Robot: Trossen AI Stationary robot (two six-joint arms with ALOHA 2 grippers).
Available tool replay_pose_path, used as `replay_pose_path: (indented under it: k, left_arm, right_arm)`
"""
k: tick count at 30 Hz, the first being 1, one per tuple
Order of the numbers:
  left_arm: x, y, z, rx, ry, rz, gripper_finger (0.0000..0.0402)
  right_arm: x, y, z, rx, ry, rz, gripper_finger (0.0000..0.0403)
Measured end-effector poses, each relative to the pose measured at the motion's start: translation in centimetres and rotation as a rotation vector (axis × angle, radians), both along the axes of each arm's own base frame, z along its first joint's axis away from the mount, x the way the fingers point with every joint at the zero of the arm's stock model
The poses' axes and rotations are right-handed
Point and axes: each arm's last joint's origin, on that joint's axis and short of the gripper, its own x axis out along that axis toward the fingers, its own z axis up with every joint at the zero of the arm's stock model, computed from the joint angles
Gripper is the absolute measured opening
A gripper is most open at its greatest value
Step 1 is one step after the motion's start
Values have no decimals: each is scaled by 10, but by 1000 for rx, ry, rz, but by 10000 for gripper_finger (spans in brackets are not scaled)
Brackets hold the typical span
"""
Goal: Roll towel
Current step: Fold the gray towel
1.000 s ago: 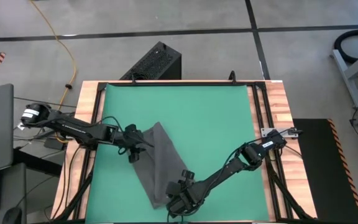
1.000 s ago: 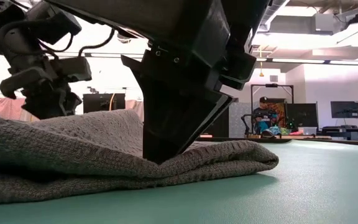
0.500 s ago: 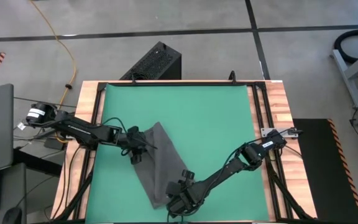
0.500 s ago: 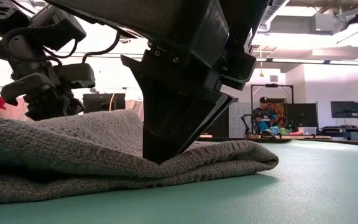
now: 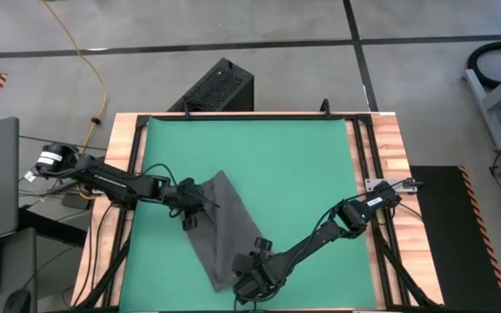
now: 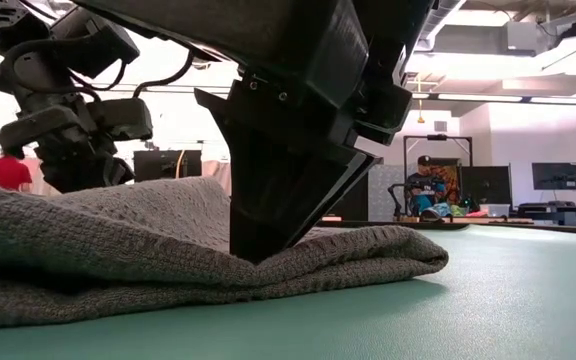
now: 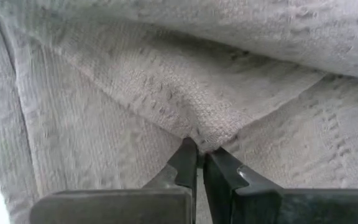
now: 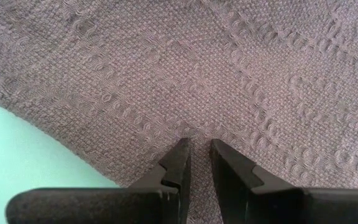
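Dark grey woven towel (image 5: 219, 228) lies folded on the green mat (image 5: 294, 174), and we find the left gripper (image 7: 198, 154) clamped on a corner and the right gripper (image 8: 199, 144) part open on the cloth, its tips apart; we judge only the left grip secured, rolling due next.

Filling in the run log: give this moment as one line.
task: roll towel | left gripper: shut on towel corner | right gripper: part open at towel near edge | surface: green mat
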Motion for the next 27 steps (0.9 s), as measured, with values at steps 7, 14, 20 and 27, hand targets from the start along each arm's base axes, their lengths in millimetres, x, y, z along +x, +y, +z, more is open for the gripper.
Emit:
replay_pose_path:
  k: [7, 14, 20, 27]
  left_arm:
    - [10, 0, 32, 79, 19, -34, 1]
    - [1, 2, 62, 120, 112, -41, 0]
    - [-18, 5, 78, 152, 184, -45, 0]
    - [-36, 6, 84, 107, 223, -10, 0]
  right_arm:
    - [0, 0, 0, -2, 2, 0, 86]
    - [0, 0, 0, -2, 2, -1, 86]
    - [0, 0, 0, -5, 0, 0, 86]
    - [0, 0, 0, -12, -1, 1, 86]
